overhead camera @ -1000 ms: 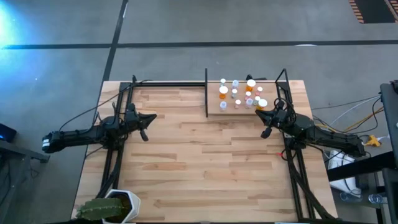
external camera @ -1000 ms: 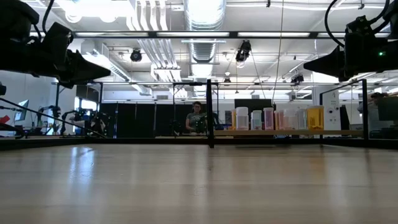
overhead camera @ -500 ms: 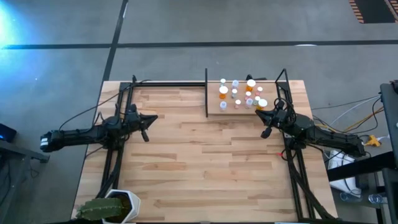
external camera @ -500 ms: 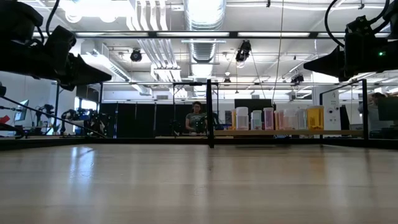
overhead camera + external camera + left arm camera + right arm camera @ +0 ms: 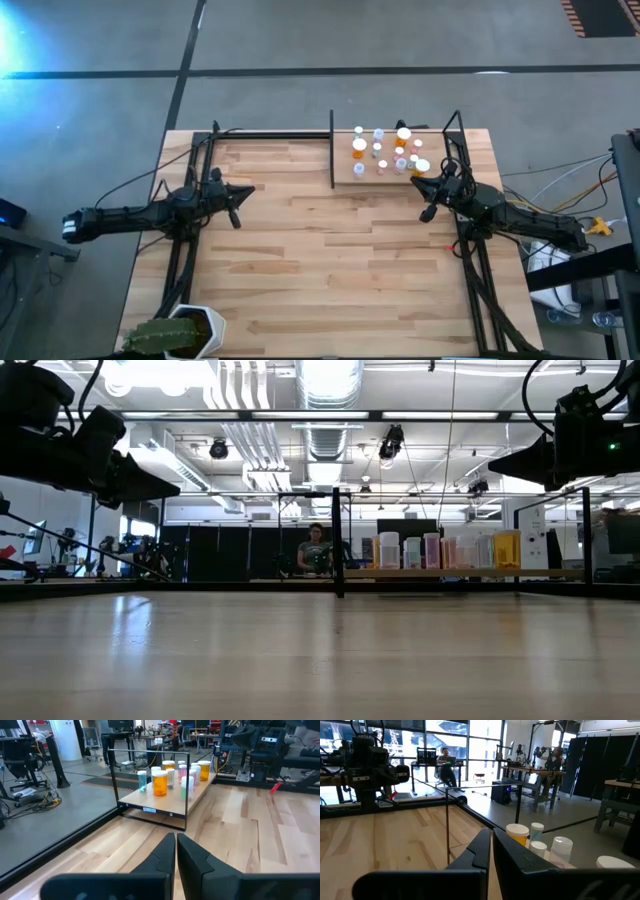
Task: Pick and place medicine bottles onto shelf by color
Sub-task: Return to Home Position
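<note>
Several small medicine bottles point(image 5: 385, 150) with white caps stand upright on the shelf point(image 5: 345, 172), a light board at the table's far right, bounded by black rods and an upright divider point(image 5: 332, 150). Their bodies are orange, green, bluish or clear. They also show in the low view point(image 5: 440, 550), the left wrist view point(image 5: 160, 782) and the right wrist view point(image 5: 517, 834). My left gripper point(image 5: 244, 189) hovers shut and empty over the table's left part. My right gripper point(image 5: 424, 186) hovers shut and empty just near of the shelf's right end. Both are above the table point(image 5: 160, 485) point(image 5: 505, 463).
A potted green plant point(image 5: 175, 335) stands at the near left corner. Black rods point(image 5: 270, 135) run along the far left edge. Bare wood point(image 5: 330, 260) lies between the arms. A person point(image 5: 315, 550) sits in the room beyond the table.
My left gripper has shifted and tipped a little above the table's left part and stays shut. The right arm and the bottles have kept still.
</note>
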You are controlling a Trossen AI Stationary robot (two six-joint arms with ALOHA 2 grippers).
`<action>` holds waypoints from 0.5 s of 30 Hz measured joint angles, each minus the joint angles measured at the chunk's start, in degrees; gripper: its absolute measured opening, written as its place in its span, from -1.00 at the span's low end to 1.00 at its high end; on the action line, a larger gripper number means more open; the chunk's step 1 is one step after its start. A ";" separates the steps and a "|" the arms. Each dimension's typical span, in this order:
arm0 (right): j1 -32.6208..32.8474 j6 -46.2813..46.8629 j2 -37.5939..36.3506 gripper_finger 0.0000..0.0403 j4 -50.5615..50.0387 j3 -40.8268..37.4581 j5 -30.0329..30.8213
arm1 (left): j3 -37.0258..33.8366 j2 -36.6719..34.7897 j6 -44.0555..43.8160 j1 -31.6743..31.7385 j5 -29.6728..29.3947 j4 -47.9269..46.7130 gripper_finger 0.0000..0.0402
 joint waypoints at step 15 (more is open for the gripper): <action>0.00 0.00 0.00 -0.94 0.00 -0.02 0.00 | 0.00 1.21 0.00 0.00 0.02 -0.02 -1.00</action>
